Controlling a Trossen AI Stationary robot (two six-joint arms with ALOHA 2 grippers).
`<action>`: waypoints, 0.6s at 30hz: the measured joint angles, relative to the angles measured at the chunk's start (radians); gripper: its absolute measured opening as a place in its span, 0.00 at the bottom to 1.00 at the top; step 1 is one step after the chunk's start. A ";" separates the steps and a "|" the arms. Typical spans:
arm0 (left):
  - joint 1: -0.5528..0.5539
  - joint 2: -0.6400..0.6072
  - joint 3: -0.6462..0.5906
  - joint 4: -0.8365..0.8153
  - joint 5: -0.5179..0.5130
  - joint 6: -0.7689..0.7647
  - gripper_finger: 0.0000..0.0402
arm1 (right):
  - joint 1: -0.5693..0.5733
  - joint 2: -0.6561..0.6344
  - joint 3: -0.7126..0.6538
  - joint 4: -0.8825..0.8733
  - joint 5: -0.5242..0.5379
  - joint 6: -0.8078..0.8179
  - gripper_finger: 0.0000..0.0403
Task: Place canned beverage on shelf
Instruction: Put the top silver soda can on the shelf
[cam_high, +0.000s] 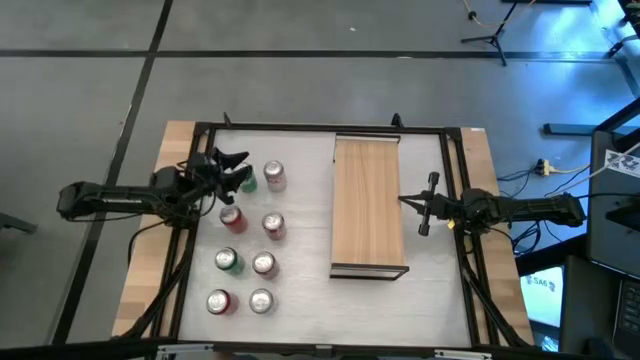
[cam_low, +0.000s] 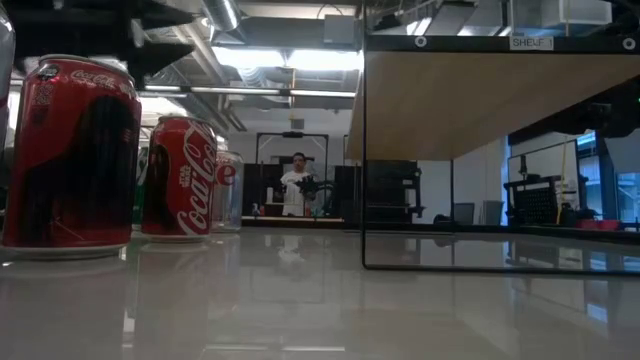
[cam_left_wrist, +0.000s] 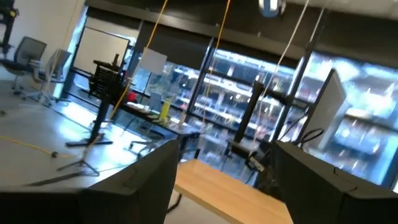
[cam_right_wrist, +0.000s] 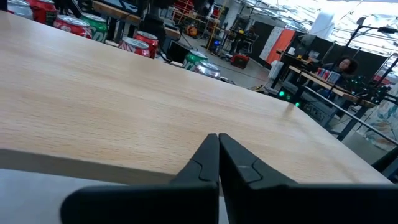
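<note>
High view is showing the left gripper (cam_high: 243, 172) standing over the group of cans (cam_high: 246, 240) on the left part of the white table (cam_high: 300, 290). Its fingers are standing apart and a green can (cam_high: 247, 182) is lying just beside them; I cannot tell if it is gripped. The shelf (cam_high: 368, 205) is lying at the right of the cans, with no can on it. The right gripper (cam_high: 427, 205) is waiting beside the shelf, fingers pressed together and holding nothing.

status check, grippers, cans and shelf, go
Left gripper open over the cans, holding nothing. Right gripper shut, waiting beside the shelf. Shelf top bare, no can placed yet, path across clear.
</note>
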 joint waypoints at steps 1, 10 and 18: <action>0.000 0.041 0.032 -0.005 -0.005 0.029 0.62 | 0.000 0.000 0.000 0.000 0.000 0.000 0.00; 0.000 0.293 0.333 -0.180 -0.046 0.137 0.62 | 0.000 0.000 -0.001 -0.001 -0.040 0.000 0.00; 0.002 0.414 0.557 -0.424 -0.081 0.135 0.62 | 0.000 0.000 -0.001 -0.004 -0.126 0.106 0.00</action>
